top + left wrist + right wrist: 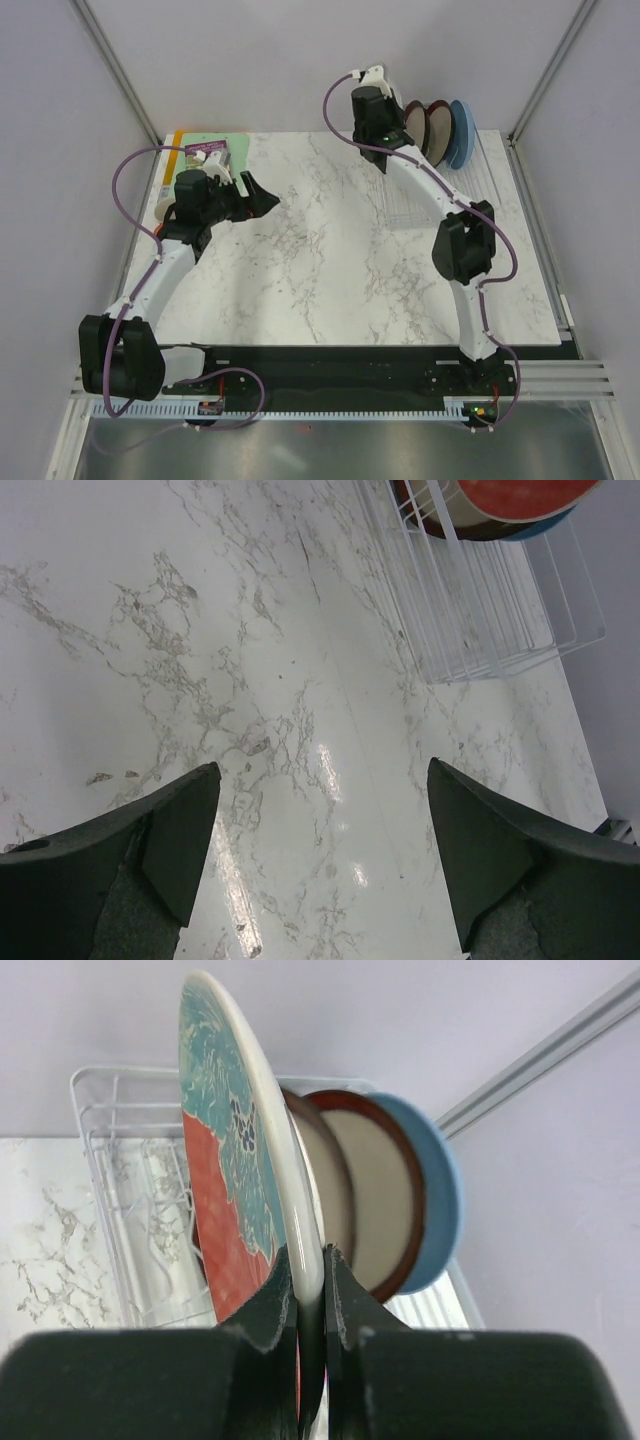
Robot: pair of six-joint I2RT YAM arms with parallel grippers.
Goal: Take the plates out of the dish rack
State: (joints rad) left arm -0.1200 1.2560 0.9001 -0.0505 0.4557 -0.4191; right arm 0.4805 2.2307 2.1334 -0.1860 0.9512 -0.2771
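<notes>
Several plates stand upright in the clear dish rack (120, 1150) at the table's far right. My right gripper (307, 1260) is shut on the rim of the front one, the red and teal plate (225, 1160). Behind it stand a small cream plate (325, 1185), a dark red-rimmed cream plate (380, 1190) and a light blue plate (440, 1200). From above, the right gripper (385, 125) sits at the plates (440, 130) over the rack (420, 205). My left gripper (322, 770) hangs open over bare marble, left of the rack (480, 610), and holds nothing.
A green and purple book (205, 150) lies at the table's far left corner, behind the left gripper (262, 195). Grey walls and metal posts close in the back and sides. The rack's near half holds no plates.
</notes>
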